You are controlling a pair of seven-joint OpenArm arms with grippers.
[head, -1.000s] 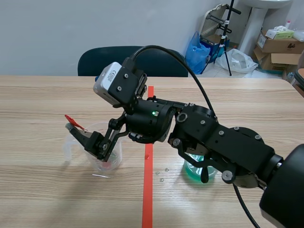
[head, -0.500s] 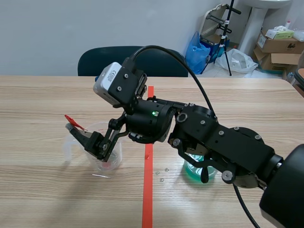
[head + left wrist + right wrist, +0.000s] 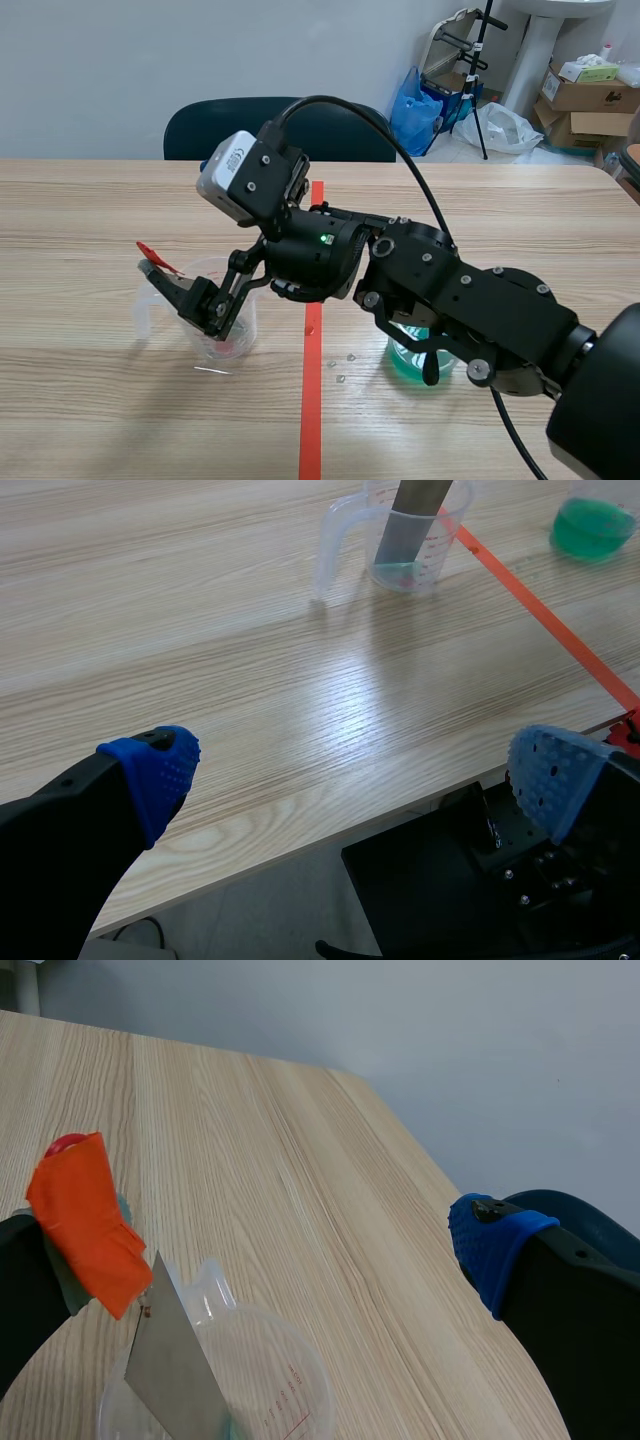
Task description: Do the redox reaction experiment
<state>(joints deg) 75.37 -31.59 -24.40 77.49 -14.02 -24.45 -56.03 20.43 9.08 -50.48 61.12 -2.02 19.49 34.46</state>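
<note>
Grey metal is standing in the clear measuring cup (image 3: 270,1385) — a flat metal strip (image 3: 175,1365) leaning on the rim. Its lower end is dipping into a shallow greenish pool, which is showing at the cup's bottom in the left wrist view. The right gripper (image 3: 280,1225) is hanging directly over the cup, its arm crossing the orange-red tape line (image 3: 312,410) from the right. Its fingers are spread wide. The strip is lying just beside the finger wearing an orange wrap (image 3: 85,1210), and I cannot tell whether it is brushing that finger. The left gripper (image 3: 355,780) is hanging at the near edge of the table (image 3: 100,420), well apart from the cup, with its fingers also spread and nothing between them. A beaker of green liquid (image 3: 592,525) is sitting on the far side of the tape line from the cup, under the right arm.

The immersion step appears to be in hand, with the strip in the cup and no grip on it. The next move is probably calling for a straight lift clear of the cup — a sideways nudge could tip the leaning strip or the light cup. With so little liquid wetting the metal, fetching the green beaker and pouring slowly seems likely to follow.
</note>
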